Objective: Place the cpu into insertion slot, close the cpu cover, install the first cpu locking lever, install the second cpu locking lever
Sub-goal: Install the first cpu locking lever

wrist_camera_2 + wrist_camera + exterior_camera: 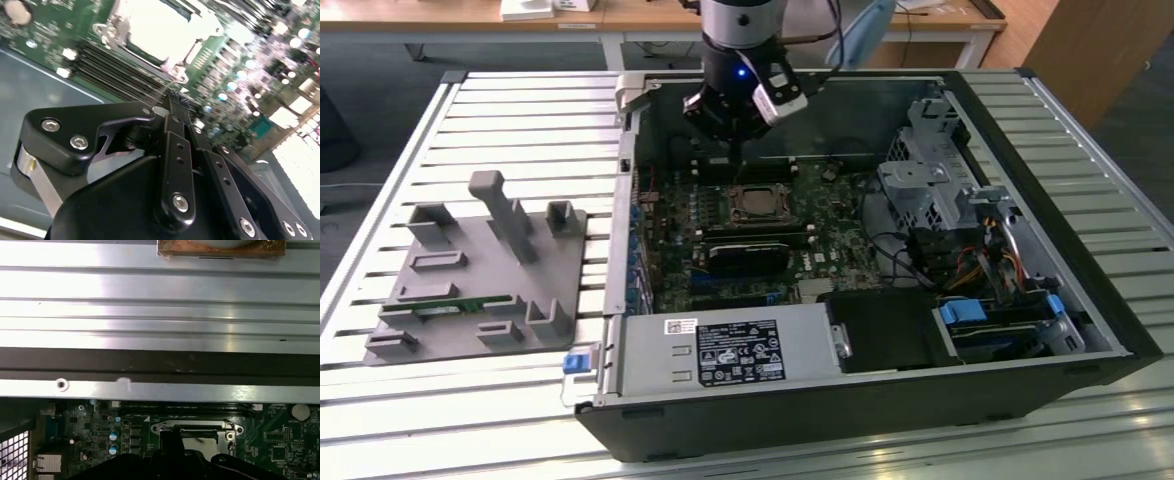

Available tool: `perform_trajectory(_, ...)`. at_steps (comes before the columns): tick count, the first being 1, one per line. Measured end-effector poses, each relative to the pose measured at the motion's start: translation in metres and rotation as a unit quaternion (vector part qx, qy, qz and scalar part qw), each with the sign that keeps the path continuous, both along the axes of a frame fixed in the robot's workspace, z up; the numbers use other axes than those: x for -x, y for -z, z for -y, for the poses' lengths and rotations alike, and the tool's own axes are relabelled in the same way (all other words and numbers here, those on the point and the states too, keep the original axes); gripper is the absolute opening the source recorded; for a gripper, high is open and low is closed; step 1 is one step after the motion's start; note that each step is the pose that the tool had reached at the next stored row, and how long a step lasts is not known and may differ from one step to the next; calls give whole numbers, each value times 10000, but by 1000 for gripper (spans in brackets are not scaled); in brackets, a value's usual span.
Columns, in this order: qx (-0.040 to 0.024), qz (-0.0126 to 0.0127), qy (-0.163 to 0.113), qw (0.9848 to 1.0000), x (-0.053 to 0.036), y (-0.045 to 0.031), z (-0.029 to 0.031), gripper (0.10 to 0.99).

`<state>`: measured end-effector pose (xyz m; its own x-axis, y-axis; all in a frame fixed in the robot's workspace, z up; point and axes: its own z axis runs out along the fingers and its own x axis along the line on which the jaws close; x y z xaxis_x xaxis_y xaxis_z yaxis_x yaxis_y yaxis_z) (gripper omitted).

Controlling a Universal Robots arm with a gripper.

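In the exterior view my gripper (736, 165) reaches down into the open computer case, just behind the insertion slot (754, 205) on the green motherboard. In the second wrist view its black fingers (172, 130) lie together and hold nothing I can make out. The gripper's tip (174, 102) hovers beside the socket's edge. The cpu (152, 25) shows as a bright silvery square lying in the slot. The cpu cover (112, 30) lies flat around it as a metal frame. In the first wrist view the cover (192, 428) sits just beyond my gripper (170, 437).
A black card (747, 255) lies in front of the socket. A power supply (720, 350) fills the case's near side, and a drive cage (927, 190) and cables stand at the exterior view's right. A grey fixture plate (480, 270) rests on the slatted table.
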<state>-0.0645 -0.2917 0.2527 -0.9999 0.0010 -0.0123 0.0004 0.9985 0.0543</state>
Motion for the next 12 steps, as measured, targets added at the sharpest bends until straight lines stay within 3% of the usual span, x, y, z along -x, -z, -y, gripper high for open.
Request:
perform_trajectory(3, -1, -2, 0, 10000, -70, 8, -2, 106)
perform_trajectory(6, -12, -3, 1, 10000, -72, 9, -1, 106)
perform_trajectory(8, -74, -3, 0, 10000, -72, 14, -2, 106)
perform_trajectory(11, -245, -2, 0, 9997, -72, 22, -2, 106)
perform_trajectory(12, -257, -2, 1, 9997, -73, 27, -2, 106)
